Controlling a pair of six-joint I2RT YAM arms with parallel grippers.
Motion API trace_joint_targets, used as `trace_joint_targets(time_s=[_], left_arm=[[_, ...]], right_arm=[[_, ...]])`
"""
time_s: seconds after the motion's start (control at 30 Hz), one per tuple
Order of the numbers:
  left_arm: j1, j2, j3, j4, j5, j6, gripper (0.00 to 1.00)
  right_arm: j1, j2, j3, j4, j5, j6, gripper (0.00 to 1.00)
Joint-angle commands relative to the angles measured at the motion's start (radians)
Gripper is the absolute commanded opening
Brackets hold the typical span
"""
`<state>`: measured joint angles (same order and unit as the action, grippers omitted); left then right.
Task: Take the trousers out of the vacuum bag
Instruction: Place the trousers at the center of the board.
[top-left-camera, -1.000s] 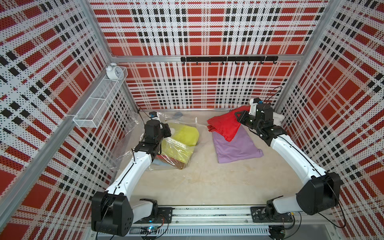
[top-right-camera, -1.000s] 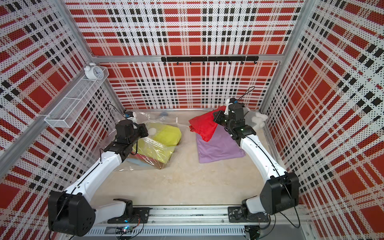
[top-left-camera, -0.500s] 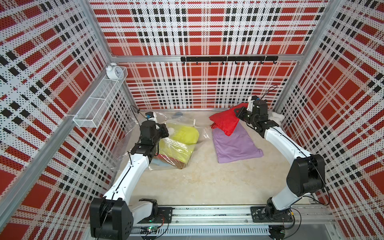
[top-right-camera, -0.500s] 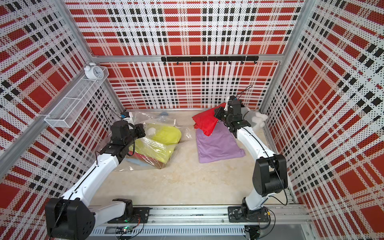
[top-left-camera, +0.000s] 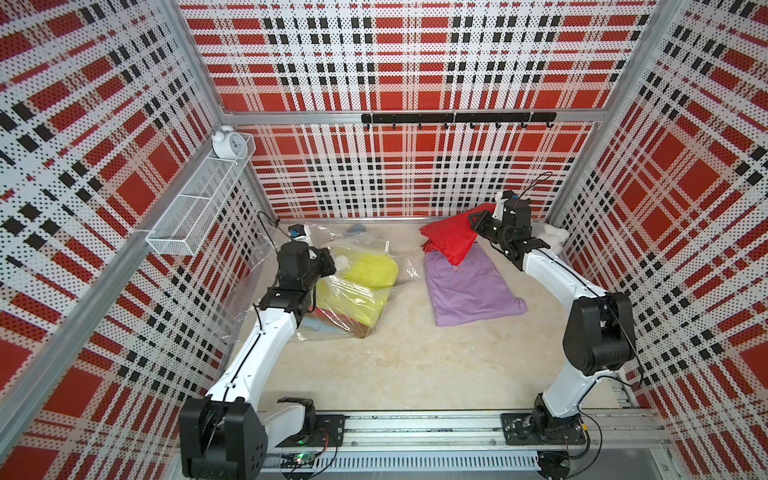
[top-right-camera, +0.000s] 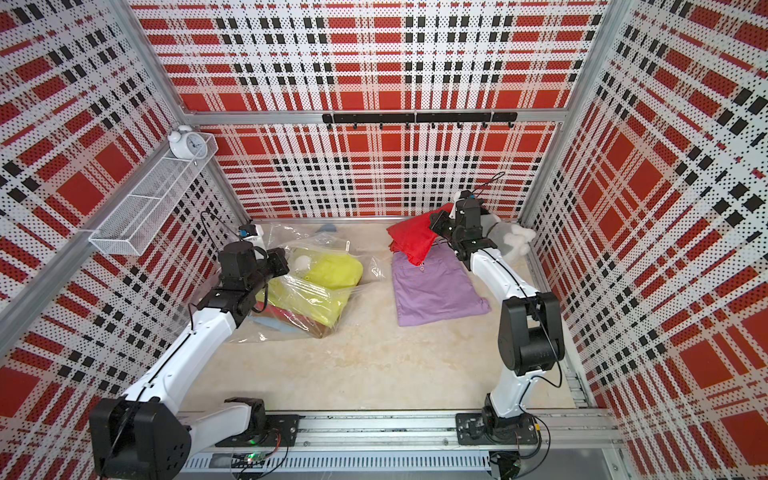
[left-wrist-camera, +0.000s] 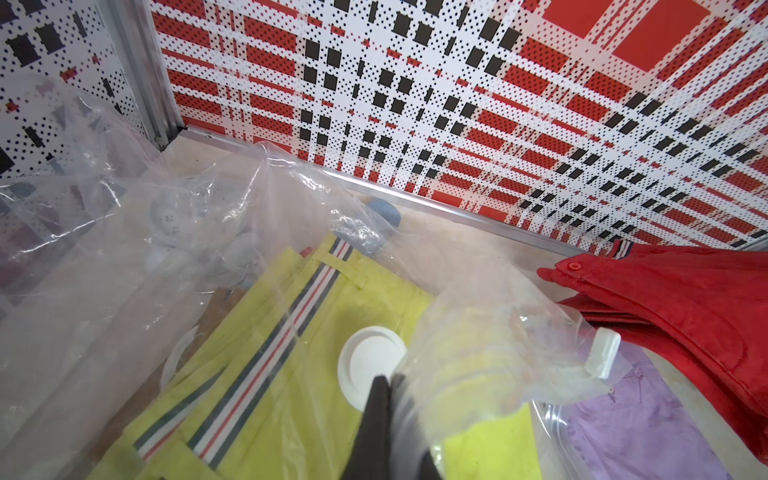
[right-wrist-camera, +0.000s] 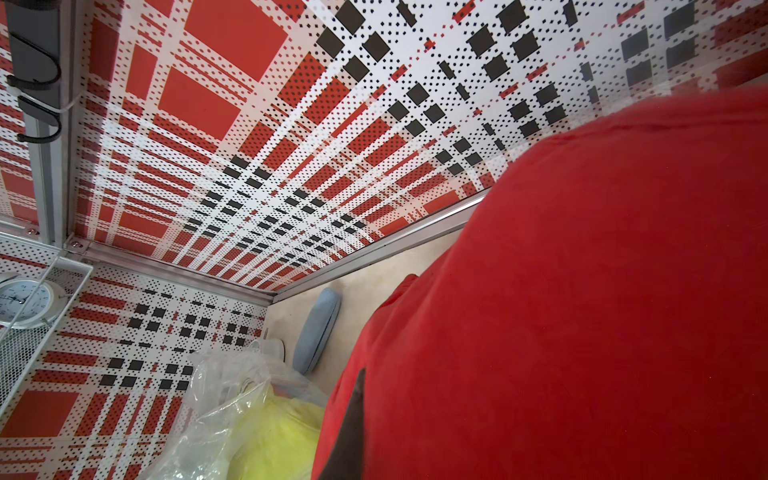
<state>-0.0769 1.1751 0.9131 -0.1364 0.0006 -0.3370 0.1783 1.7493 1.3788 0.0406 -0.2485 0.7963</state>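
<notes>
Grips a fold of the vacuum bag with the closed left claw, just beside the white valve cap, at far left of the counter. Shows yellow-green trousers inside the bag, over brown trousers. Holds the red trousers in the closed right claw at far right, over the far end of the lilac trousers, flat on the counter outside the bag.

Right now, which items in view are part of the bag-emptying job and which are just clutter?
Job: vacuum bag, pinched by the left gripper; red trousers, held by the right gripper; lilac trousers, out on the table; yellow-green trousers, inside the bag.
Clutter: plush toy; alarm clock; wire basket; hook rail; blue-grey case.
</notes>
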Motion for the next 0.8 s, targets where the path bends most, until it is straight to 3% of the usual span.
trace_joint_targets(time_s=[0.0, 0.37, 0.77], left_arm=[[0.022, -0.029, -0.004, 0.026, -0.022, -0.002, 0.0], [0.025, 0.001, -0.001, 0.033, -0.01, -0.002, 0.0], [0.027, -0.012, -0.004, 0.038, -0.007, -0.007, 0.0]], right_arm=[[-0.007, -0.047, -0.025, 0.199, 0.005, 0.025, 0.0], [-0.007, -0.109, -0.187, 0.217, 0.046, 0.055, 0.0], [-0.007, -0.075, -0.036, 0.162, 0.059, 0.016, 0.0]])
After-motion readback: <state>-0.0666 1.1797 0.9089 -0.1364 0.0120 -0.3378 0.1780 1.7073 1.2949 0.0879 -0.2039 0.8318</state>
